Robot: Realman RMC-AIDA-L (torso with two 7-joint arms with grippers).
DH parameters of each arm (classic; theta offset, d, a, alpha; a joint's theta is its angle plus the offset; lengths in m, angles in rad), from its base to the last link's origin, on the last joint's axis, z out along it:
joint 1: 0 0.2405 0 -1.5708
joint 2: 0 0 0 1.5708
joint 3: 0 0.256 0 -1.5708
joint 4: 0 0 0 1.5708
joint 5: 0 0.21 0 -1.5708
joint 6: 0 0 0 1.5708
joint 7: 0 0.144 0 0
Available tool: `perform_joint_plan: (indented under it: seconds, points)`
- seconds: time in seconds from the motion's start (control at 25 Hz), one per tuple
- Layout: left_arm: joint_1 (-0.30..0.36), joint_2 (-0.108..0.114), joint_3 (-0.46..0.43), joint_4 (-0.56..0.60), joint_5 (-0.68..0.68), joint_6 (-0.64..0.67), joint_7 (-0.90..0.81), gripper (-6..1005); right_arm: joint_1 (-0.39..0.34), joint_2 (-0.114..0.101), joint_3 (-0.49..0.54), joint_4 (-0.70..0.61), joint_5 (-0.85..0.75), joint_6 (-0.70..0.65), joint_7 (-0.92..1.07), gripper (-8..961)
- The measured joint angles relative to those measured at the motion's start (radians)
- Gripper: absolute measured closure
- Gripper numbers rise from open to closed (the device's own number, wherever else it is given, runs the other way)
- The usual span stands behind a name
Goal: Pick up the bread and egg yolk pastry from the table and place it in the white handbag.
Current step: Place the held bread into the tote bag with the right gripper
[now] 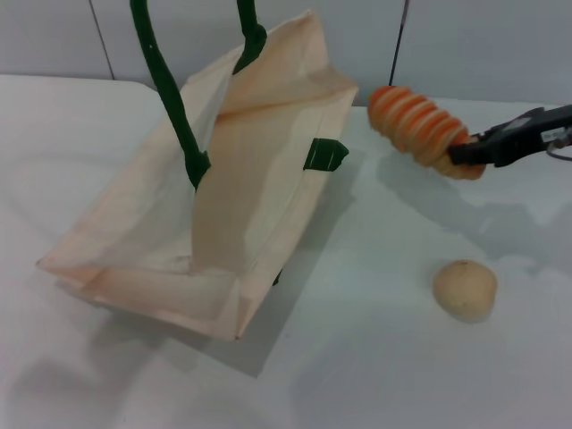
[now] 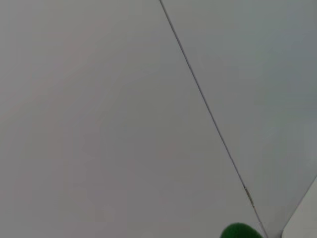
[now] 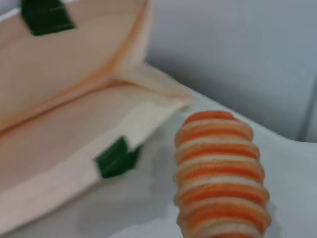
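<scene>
The ridged orange bread (image 1: 418,128) hangs in the air to the right of the white handbag (image 1: 223,197), with my right gripper (image 1: 466,152) shut on its near end. In the right wrist view the bread (image 3: 220,173) fills the foreground with the handbag (image 3: 74,99) beyond it. The round tan egg yolk pastry (image 1: 465,289) lies on the white table (image 1: 375,357) below and nearer than the bread. The handbag stands open, its green handles (image 1: 174,98) pulled upward out of the top of the head view. My left gripper is not visible; only a green bit of handle (image 2: 240,231) shows in the left wrist view.
A grey panelled wall (image 1: 483,45) runs behind the table. A green tab (image 1: 324,154) sticks out from the handbag's side toward the bread. Bare tabletop lies in front of the handbag and around the pastry.
</scene>
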Motion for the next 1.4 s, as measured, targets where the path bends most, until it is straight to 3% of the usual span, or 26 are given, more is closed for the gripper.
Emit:
perform_joint_plan:
  seconds: [0.48, 0.76, 1.4]
  points:
    - [0.005, -0.001, 0.022, -0.022, 0.021, 0.031, 0.000, 885, 0.029, 0.007, 0.000, 0.008, -0.003, 0.069, 0.019, 692]
    - [0.009, -0.002, 0.023, -0.025, 0.044, 0.036, 0.000, 885, 0.061, 0.013, 0.007, 0.003, 0.001, 0.008, 0.019, 697]
    - [0.016, -0.001, 0.023, -0.025, 0.059, 0.052, -0.002, 885, 0.048, 0.013, 0.010, 0.000, -0.001, -0.104, 0.021, 704]
